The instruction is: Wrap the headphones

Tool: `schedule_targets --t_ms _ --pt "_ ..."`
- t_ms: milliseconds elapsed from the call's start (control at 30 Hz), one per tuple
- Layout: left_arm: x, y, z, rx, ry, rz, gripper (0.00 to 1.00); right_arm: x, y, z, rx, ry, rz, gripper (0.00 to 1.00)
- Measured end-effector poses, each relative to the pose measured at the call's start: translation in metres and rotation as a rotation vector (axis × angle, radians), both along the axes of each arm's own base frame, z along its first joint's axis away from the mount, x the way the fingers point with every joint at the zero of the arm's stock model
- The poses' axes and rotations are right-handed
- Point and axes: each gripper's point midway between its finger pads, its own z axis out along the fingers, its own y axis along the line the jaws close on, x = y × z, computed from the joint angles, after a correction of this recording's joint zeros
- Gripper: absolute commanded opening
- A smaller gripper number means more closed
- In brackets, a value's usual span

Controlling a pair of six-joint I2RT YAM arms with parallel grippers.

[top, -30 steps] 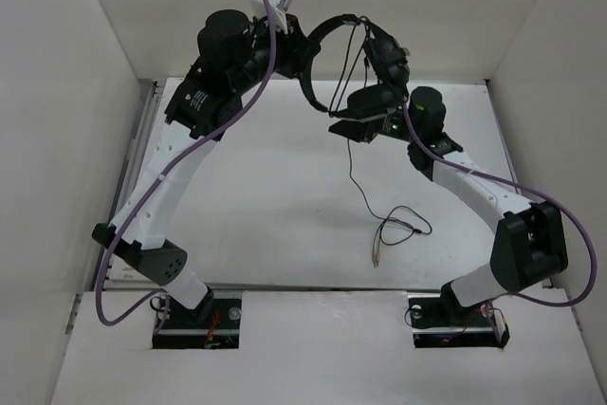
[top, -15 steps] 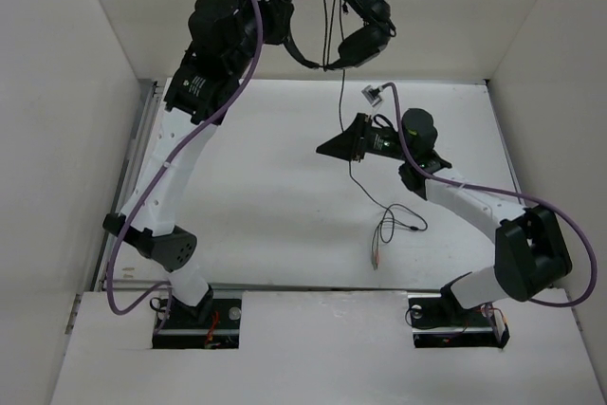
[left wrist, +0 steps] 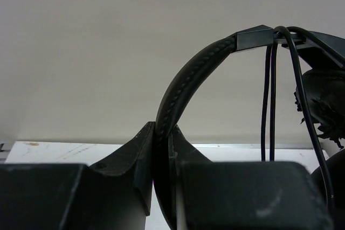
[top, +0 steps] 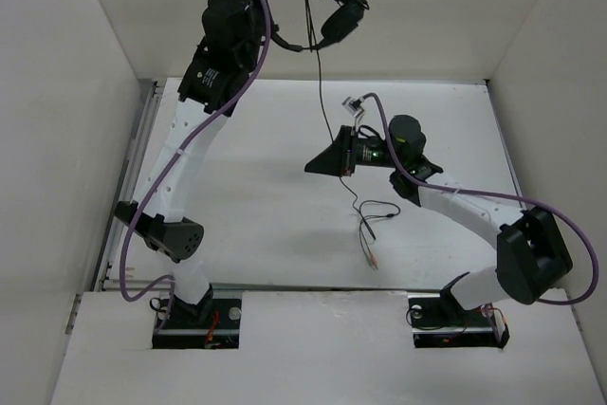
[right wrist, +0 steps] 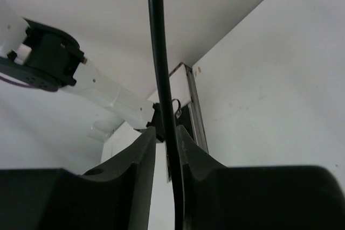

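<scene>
– Up at twelve o'clock in the top view, what were you holding?
– I had the left gripper (left wrist: 164, 133) clamped on the headband (left wrist: 186, 74), so the headphones (top: 330, 2) hung high in the air, well clear of the table (top: 247, 196). One earcup (left wrist: 323, 95) dangled at the gripper's three o'clock in the wrist view
– And the other arm?
– My right gripper (right wrist: 166, 133) sat at six o'clock from the headphones, well above the table. The cable (top: 319, 82) dropped from the cups in a line running twelve to six and passed between its jaws. They stood close on either side of it, with a sliver of gap on one side; I couldn't tell whether they pinched it or only guided it
– Where was the slack?
– Past the gripper, at about four o'clock, it lay in a loose loop on the table. The plug (top: 373, 261) rested at five o'clock, well apart from both arms
– So what did the coming move turn on?
– That twelve-to-six line, I judged. Winding meant carrying cable from my right gripper up toward the headband, and the right arm was the nearer one to the free length
– Anything in the way?
– The left arm's purple arm cable (top: 121, 272) ran just beside the headband up top, and strands of the cable hung from the band's end; I reckoned either could snag a turn
</scene>
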Motion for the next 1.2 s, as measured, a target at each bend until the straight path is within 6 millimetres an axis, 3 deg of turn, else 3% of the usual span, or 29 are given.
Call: schedule_targets --t_ms 233,533,633,733,800,933,1067,1200 --pt "0.005 0.019 0.0 0.017 -0.007 0.102 0.0 -0.021 0.018 0.002 -0.061 -0.05 0.094 0.04" --pt "0.015 0.046 0.001 0.103 -0.044 0.248 0.0 -0.024 0.025 0.043 -0.145 -0.26 0.139 0.04" --pt "0.025 0.047 -0.023 0.183 -0.019 0.283 0.0 -0.016 0.02 0.063 -0.188 -0.386 0.107 0.05" --pt "0.034 0.043 -0.066 0.301 0.053 0.29 0.0 0.0 0.01 0.078 -0.262 -0.537 0.037 0.06" --pt "0.037 0.036 -0.103 0.393 0.119 0.271 0.0 0.015 0.0 0.082 -0.341 -0.651 -0.026 0.06" --pt "0.031 0.016 -0.159 0.547 0.212 0.206 0.0 0.05 -0.026 0.08 -0.544 -0.866 -0.152 0.06" --pt "0.015 -0.001 -0.19 0.667 0.255 0.134 0.0 0.088 -0.056 0.078 -0.792 -1.102 -0.261 0.05" --pt "-0.005 -0.01 -0.196 0.723 0.264 0.065 0.0 0.124 -0.088 0.089 -1.046 -1.334 -0.358 0.04"
